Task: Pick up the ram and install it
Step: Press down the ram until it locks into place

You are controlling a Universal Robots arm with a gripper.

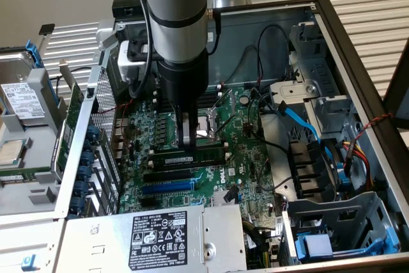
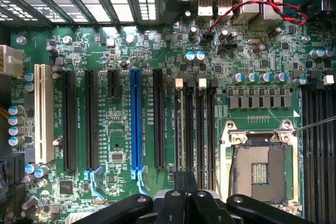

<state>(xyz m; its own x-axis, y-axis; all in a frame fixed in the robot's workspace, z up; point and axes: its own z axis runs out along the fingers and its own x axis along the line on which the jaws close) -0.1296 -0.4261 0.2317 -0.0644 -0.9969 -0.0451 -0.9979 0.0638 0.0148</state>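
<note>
Closest to the exterior camera sits the power supply [image 1: 153, 234] with its black rating label. Going from the exterior view's left: a hard drive [image 1: 22, 97] lies outside the case, then the case's rear wall with blue clips [image 1: 86, 171], then the blue expansion slot [image 1: 167, 187]. Just past it the ram [image 1: 192, 156] lies in a memory slot, long axis running across the exterior view. The gripper [image 1: 188, 142] stands directly over its middle, fingers clenched together and tips pressing on the stick's top edge. The arm [image 1: 176, 23] hangs vertically, wrist straight down over the motherboard. Further right are the CPU socket [image 1: 208, 126] and blue SATA cable [image 1: 300, 119].
</note>
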